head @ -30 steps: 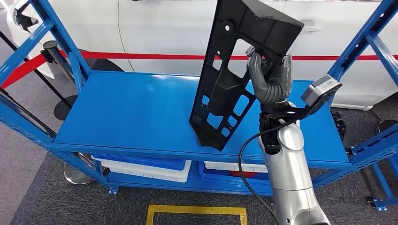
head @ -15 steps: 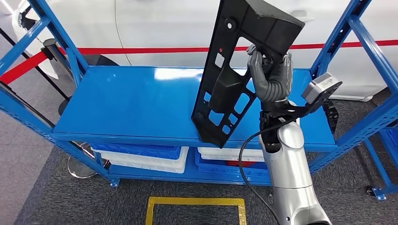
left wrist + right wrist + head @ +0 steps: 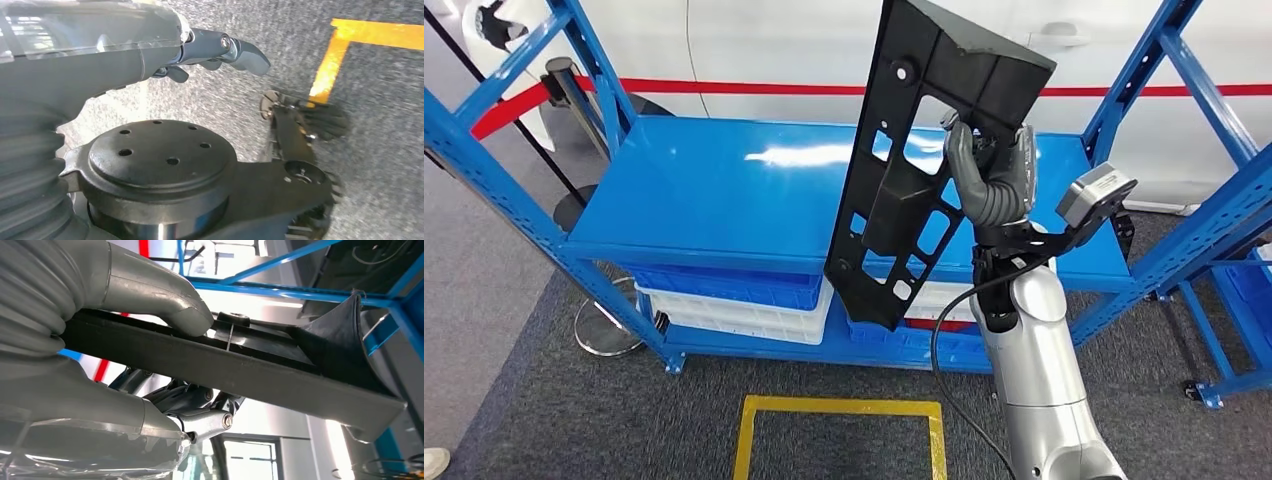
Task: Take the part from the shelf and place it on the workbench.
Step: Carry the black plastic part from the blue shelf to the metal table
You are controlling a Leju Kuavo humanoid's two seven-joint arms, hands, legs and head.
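The part [image 3: 924,150] is matte black, the shelf [image 3: 724,190] glossy blue. Grey speckled carpet [image 3: 604,420] bears a yellow outlined square [image 3: 839,405]; bins [image 3: 734,310] are blue and white.

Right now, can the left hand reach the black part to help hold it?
Probably not from its present pose. The left hand hangs low beside the body, over the grey carpet, holding nothing, while the right hand holds the black part high, above the blue shelf.

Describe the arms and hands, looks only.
Right arm: silver shell, black cable looping alongside, grey camera box bracketed at the wrist. Right hand: dark grey fingers. Left hand: grey ribbed cover, clear wrap, dark fingers.
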